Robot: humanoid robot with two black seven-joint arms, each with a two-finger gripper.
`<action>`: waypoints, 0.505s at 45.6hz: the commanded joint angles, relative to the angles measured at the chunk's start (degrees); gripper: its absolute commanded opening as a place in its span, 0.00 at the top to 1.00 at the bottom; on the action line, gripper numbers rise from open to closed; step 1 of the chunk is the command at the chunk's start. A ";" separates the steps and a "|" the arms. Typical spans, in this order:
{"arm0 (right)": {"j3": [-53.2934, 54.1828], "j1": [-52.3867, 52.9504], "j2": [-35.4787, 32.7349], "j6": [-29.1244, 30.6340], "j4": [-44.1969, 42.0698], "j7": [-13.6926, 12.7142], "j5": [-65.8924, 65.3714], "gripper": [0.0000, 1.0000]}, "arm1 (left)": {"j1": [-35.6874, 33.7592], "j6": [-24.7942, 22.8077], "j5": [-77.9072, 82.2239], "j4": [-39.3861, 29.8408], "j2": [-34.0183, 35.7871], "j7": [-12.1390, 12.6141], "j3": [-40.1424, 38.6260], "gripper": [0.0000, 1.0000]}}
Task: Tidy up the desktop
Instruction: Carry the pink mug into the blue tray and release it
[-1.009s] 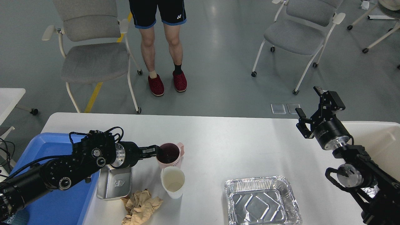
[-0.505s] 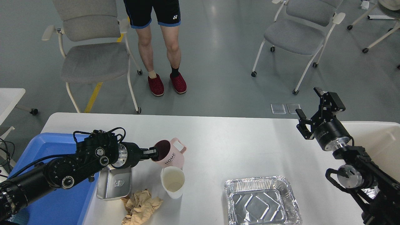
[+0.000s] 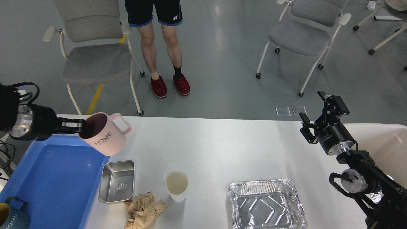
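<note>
The left tool (image 3: 81,126) pinches the rim of a tilted pink cup (image 3: 105,133) above the desk's (image 3: 216,149) left edge by the blue tray (image 3: 54,178), while the right tool (image 3: 314,109) hangs spread over the desk's right side.

A person in black shorts (image 3: 155,12) and red slippers (image 3: 170,85) stands on the grey floor between two grey chairs, one (image 3: 92,60) to the left and one (image 3: 302,35) to the right. Nearer, a blue tray (image 3: 54,178) holds a dark blue mug (image 3: 12,216) at its near corner. Beside it lie a small steel tin (image 3: 116,181), crumpled brown paper (image 3: 143,210), a white cup (image 3: 176,185) and a foil tray (image 3: 266,203).
</note>
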 commanded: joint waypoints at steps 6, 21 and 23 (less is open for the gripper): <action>-0.06 0.18 0.31 0.01 -0.03 0.00 0.00 0.00 | 13.98 8.60 -0.32 1.52 5.68 -0.30 0.34 1.00; -0.06 0.09 0.40 0.09 -0.39 0.00 0.00 0.00 | 28.94 17.93 -0.32 5.56 6.65 -1.44 0.42 1.00; -0.06 0.09 0.49 0.09 -0.47 0.00 0.00 0.00 | 30.17 18.55 -0.32 6.88 6.21 -2.14 0.42 1.00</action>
